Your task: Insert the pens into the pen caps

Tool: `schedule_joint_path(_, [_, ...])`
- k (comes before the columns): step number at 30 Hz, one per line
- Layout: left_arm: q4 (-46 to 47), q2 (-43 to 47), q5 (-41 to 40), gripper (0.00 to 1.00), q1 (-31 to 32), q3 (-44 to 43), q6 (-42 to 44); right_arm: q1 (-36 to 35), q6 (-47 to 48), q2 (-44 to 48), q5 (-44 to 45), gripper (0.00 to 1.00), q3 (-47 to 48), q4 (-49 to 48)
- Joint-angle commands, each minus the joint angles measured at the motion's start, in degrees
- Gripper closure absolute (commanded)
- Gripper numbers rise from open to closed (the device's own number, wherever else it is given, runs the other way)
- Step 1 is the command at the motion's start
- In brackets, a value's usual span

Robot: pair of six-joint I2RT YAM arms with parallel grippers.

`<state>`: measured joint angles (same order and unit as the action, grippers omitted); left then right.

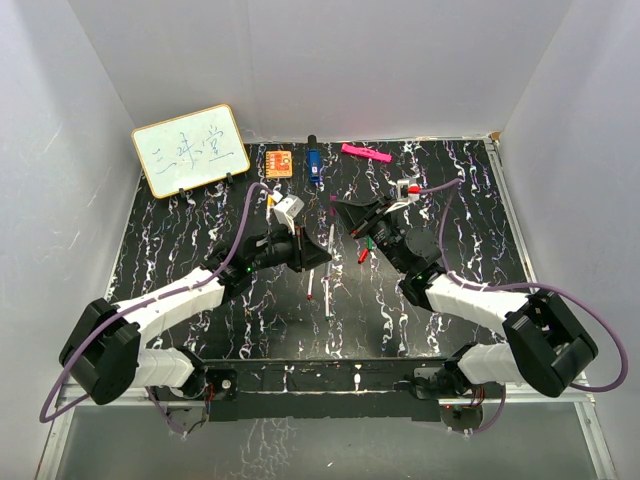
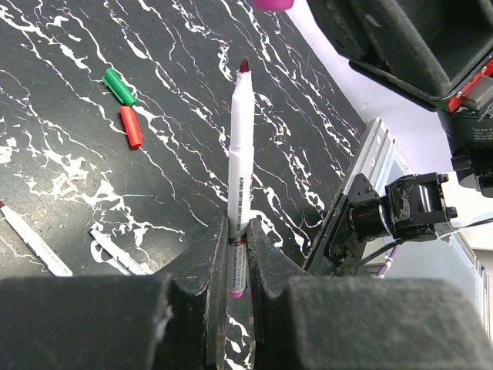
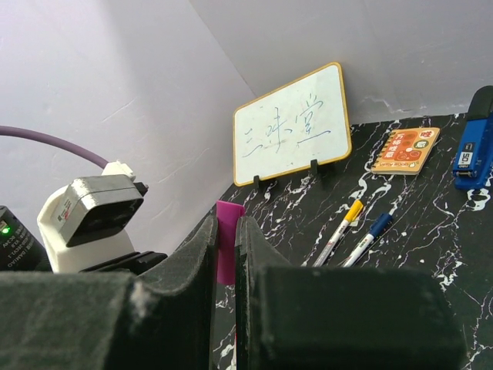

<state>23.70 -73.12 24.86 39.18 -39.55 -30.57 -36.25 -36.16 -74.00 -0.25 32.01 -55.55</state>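
My left gripper [image 2: 237, 231] is shut on a white-barrelled pen [image 2: 240, 146] and holds it above the table. The pen's dark purple tip points at the purple cap [image 2: 273, 4] just beyond it, with a small gap between them. My right gripper [image 3: 226, 227] is shut on that purple cap [image 3: 227, 239]. In the top view the two grippers [image 1: 322, 258] [image 1: 345, 213] face each other over the table's middle. A green cap [image 2: 119, 85] and a red cap [image 2: 131, 126] lie on the table. Two uncapped pens [image 2: 35, 243] [image 2: 119, 258] lie near them. A yellow-capped pen [image 3: 343, 227] and a blue-capped pen [image 3: 370, 235] lie side by side.
A small whiteboard [image 1: 190, 150] stands at the back left. An orange square [image 1: 279, 162], a blue block [image 1: 313, 165] and a pink bar [image 1: 366, 153] lie along the back edge. White walls enclose the black marbled table [image 1: 180, 270].
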Motion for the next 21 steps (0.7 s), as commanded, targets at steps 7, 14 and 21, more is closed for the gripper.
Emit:
schedule_joint_path(7, [2.8,2.2,0.4,1.0,0.5,-1.1,1.6,0.0,0.8,0.0,0.0,1.0,0.3,-2.5])
schedule_joint_path(14, [3.2,2.6,-0.2,1.0,0.5,-0.7,1.3,0.0,1.0,0.4,0.0,1.0,0.2,-1.4])
schedule_joint_path(21, [2.7,3.7,-2.1,1.0,0.5,-0.6,1.6,0.0,0.7,0.6,-0.1,1.0,-0.2,-1.1])
